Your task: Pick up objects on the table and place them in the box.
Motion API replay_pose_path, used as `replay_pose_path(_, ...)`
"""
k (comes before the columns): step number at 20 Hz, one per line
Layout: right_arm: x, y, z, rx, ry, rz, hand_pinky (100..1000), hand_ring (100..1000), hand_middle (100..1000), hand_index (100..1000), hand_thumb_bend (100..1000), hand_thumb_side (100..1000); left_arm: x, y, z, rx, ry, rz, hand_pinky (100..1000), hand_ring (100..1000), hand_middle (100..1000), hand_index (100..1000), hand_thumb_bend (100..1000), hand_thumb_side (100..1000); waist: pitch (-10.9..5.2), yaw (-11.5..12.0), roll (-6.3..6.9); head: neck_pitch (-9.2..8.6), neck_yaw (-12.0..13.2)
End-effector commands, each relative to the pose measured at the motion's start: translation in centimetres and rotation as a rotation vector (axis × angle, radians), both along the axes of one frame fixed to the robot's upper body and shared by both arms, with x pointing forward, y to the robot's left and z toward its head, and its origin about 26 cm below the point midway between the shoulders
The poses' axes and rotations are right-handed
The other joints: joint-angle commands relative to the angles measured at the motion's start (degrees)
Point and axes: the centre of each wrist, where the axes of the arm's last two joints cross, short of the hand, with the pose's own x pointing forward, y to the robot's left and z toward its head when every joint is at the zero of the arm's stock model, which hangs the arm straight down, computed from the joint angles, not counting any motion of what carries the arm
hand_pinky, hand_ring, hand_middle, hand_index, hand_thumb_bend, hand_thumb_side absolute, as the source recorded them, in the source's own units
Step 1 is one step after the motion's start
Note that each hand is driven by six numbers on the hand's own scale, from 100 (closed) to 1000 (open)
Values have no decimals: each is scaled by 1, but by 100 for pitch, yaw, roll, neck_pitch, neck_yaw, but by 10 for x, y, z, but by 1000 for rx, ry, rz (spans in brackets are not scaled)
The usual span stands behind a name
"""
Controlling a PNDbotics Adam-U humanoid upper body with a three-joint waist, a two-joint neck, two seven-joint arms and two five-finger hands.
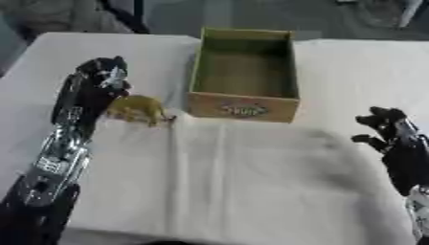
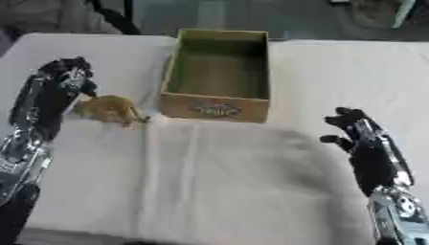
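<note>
A table (image 1: 251,182) under a creased white cloth (image 1: 276,162) bears two things — an open cardboard box (image 1: 244,109), a small yellowish object (image 1: 138,109).

Box (image 1: 244,107): open-topped cardboard, yellowish-tan outside, dull green-brown inside, upright on white-clothed table, far centre. Long axis runs away from robot. Near short wall faces robot, carries small coloured label, print unreadable. Nothing visible inside.

1 small object (image 1: 139,108): yellow-brown, irregular lumpy shape, thin bits sticking down at near side; kind unclear. Lies on cloth just left of box's near-left corner, close beside it, contact uncertain.
</note>
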Motion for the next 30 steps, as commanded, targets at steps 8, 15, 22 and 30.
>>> replay_pose_path(8, 1, -6, 8, -16, -21, -8, 591, 826, 607, 760, 100, 642, 4, 33, 67, 592, 24, 18, 597, 640, 666, 759, 405, 100, -136, -28, 52, -27, -44)
replay_pose_path(15, 1, -6, 7, -22, -14, -7, 591, 825, 606, 759, 100, 645, 17, 37, 103, 949, 80, 65, 628, 669, 693, 781, 620, 100, -163, -62, 66, -134, -57)
replay_pose_path(22, 0, -6, 6, -25, -9, -2, 591, 825, 606, 759, 100, 647, 44, 36, 100, 1118, 225, 16, 620, 658, 669, 774, 704, 100, -171, -97, 67, -178, -33)
replay_pose_path(30, 0, -6, 4, -25, -3, -4, 591, 825, 606, 758, 100, 650, 67, 38, 68, 1164, 363, -11, 601, 623, 632, 752, 730, 100, -172, -117, 71, -219, -56)
